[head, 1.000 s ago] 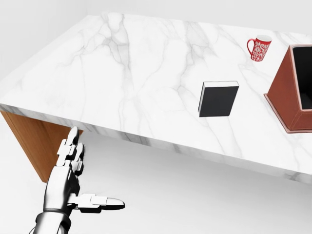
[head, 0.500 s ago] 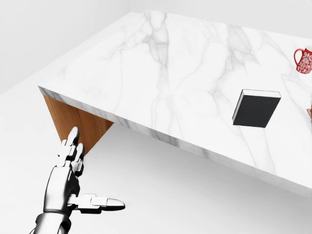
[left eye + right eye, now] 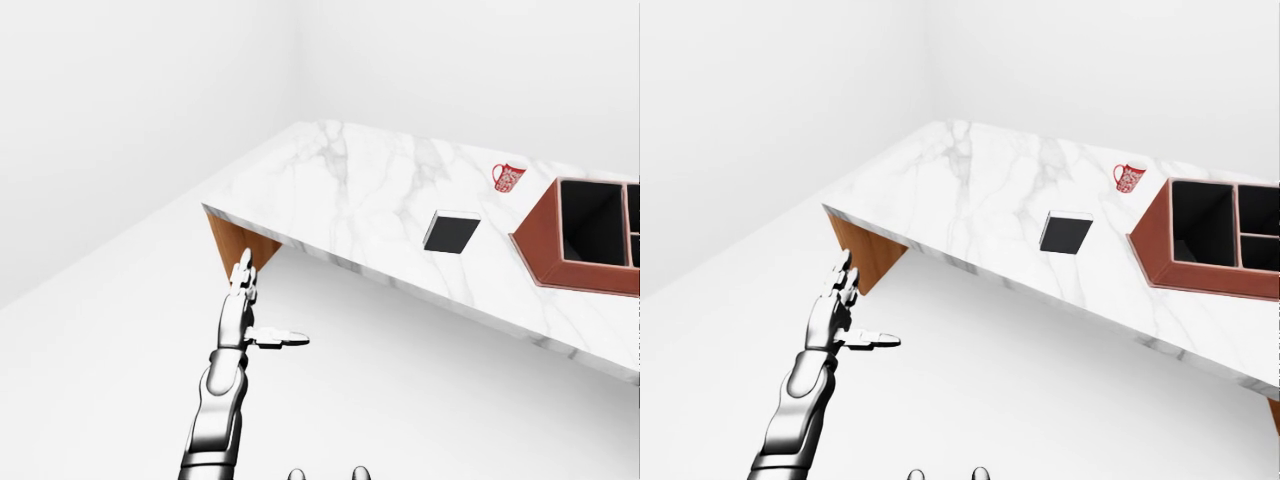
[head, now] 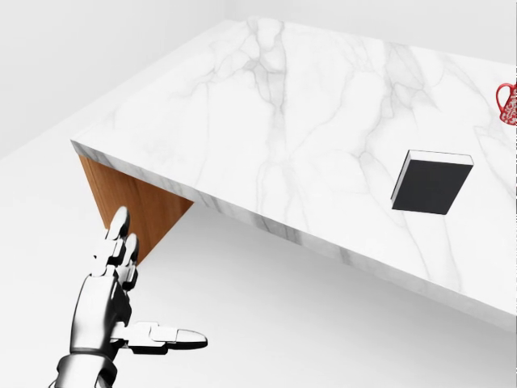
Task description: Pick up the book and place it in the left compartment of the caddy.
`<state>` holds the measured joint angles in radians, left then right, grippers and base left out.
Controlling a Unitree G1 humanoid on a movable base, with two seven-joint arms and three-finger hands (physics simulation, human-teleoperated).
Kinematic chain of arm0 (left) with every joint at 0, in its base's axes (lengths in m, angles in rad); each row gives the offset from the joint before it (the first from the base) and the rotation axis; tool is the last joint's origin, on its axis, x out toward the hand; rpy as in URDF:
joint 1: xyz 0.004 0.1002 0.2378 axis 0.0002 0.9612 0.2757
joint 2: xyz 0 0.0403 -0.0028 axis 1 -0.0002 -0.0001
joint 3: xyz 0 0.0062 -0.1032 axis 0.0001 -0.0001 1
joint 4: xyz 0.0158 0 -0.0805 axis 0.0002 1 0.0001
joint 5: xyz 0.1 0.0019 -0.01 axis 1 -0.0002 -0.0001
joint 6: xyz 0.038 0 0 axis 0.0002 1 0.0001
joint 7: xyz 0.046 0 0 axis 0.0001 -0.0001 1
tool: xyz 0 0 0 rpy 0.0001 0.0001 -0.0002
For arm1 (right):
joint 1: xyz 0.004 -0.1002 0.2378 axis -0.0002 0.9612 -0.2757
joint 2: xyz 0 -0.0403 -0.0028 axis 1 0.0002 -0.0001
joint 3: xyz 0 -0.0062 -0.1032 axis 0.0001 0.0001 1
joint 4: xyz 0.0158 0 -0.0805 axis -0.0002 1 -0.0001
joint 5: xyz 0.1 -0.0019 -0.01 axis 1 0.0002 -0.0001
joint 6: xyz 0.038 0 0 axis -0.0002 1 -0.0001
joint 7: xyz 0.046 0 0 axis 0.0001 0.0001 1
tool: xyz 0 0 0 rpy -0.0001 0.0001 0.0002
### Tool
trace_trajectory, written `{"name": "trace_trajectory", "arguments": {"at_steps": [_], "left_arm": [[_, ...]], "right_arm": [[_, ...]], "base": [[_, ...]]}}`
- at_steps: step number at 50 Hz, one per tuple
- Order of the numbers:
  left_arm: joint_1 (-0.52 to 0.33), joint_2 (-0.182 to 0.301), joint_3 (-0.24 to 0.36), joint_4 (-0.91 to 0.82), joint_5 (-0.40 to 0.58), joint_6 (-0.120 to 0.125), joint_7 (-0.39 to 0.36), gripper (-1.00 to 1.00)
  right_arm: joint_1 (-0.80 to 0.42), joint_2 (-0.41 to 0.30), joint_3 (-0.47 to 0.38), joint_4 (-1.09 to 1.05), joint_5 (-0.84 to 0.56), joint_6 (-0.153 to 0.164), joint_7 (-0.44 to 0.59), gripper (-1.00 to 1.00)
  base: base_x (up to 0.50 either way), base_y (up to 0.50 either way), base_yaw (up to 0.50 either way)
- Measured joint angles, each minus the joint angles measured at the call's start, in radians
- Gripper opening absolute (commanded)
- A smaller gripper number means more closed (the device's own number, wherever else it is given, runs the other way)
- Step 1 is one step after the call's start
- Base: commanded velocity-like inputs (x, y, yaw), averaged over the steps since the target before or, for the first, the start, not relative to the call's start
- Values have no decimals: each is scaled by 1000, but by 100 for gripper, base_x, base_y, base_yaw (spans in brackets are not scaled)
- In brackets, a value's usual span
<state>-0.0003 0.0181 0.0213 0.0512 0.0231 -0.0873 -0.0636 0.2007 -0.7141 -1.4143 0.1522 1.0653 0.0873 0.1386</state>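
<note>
Compared with the head view of a second ago, the whole picture has slid to the right, so the camera has turned rather than the things: the caddy has left that view and the mug is now cut by its right edge, while the left arm shows at the same spot in the lower left. At the far left of the head view the left robot hand (image 4: 121, 303) hangs over the pale floor (image 4: 266, 323), clear of the bench, its two upper fingers (image 4: 117, 238) stretched straight and its thumb pointing off to the right, so it stands wide and holds nothing. Just to the right of it is the wooden side of the bench (image 4: 133, 206), under the near corner of the white marble top (image 4: 266, 105). Farther right, the book (image 4: 430, 183), dark-covered with a pale page edge, stands upright on the marble well apart from the hand and a little in from the near edge. In the right-eye view the red patterned mug (image 3: 1127, 178) stands upright beyond the book, nearer the far edge of the bench. At the far right of that view sits the reddish-brown caddy (image 3: 1160, 245), with dark open compartments; its left compartment (image 3: 1203, 222) is dark inside, and the book stands to the left of the caddy, not touching it. Two small rounded tips show at the bottom edge of both eye views; I cannot tell what they are, and the right robot hand does not show.
</note>
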Motion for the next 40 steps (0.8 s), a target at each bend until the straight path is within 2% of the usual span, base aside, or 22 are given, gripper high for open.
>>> {"name": "trace_trajectory", "arguments": {"at_steps": [40], "left_arm": [[-25,5,9,73,-6,0,-3,100]], "right_arm": [[-3,-8,2,15,-10,0,-13,100]], "base": [[18,-32,0]]}}
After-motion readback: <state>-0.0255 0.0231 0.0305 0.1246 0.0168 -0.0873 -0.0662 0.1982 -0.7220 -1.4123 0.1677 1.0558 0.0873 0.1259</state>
